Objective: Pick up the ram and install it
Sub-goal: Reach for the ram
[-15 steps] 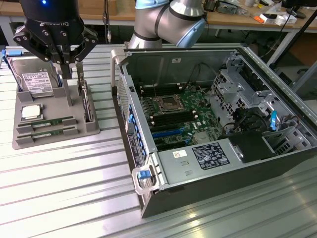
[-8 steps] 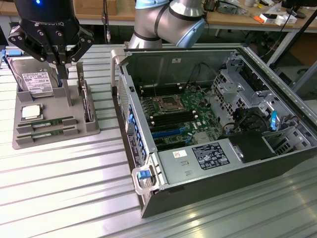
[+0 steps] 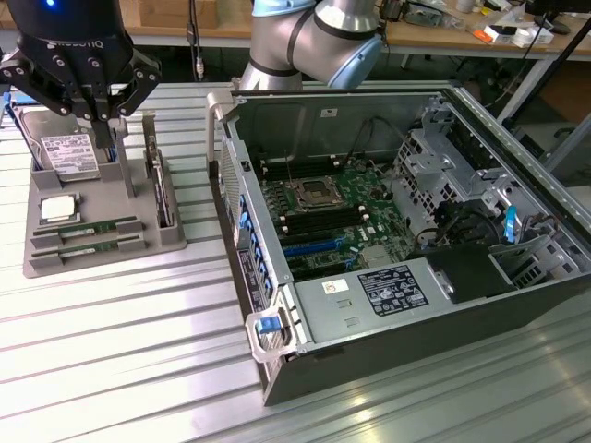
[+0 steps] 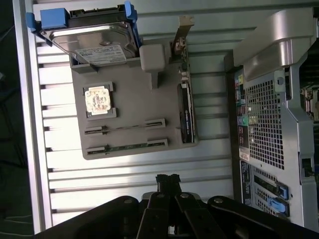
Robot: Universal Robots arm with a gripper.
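Ram (image 3: 90, 243) (image 4: 127, 147), a long thin green board stick with little dark chips, stands on its edge in a slot of the flat grey plastic tray (image 3: 138, 251) (image 4: 134, 94). It is in the slot closest to the tray's outer edge. A second green stick (image 3: 92, 227) (image 4: 124, 127) that looks just the same sits in the next slot, right beside it and lined up with it.

The black gripper (image 3: 103, 118) (image 4: 168, 178) hangs in the air above the tray. Its fingers are pressed together and pinch nothing. It does not touch the ram. In the wrist view the fingertips show over the ribbed silver metal table (image 3: 120, 369) (image 4: 139, 169), just off the tray's edge on the side where the two sticks are.

A small square silver processor chip (image 3: 57, 208) (image 4: 98, 99) rests in its own pocket on the tray, near the sticks. A silver box-shaped hard drive (image 3: 63, 148) (image 4: 94, 45) with a blue plastic holder sits at the end of the tray away from the sticks. A dark narrow card (image 3: 162, 189) (image 4: 185, 112) stands on its edge along one side of the tray.

On the exterior view's right, a big black and silver metal computer case (image 3: 388, 365) (image 4: 271, 124) lies open on the table, near the tray. Inside it is a green main board (image 3: 343, 189) with long black and blue slots. The silver and pale blue robot arm (image 3: 305, 37) shows behind the case.
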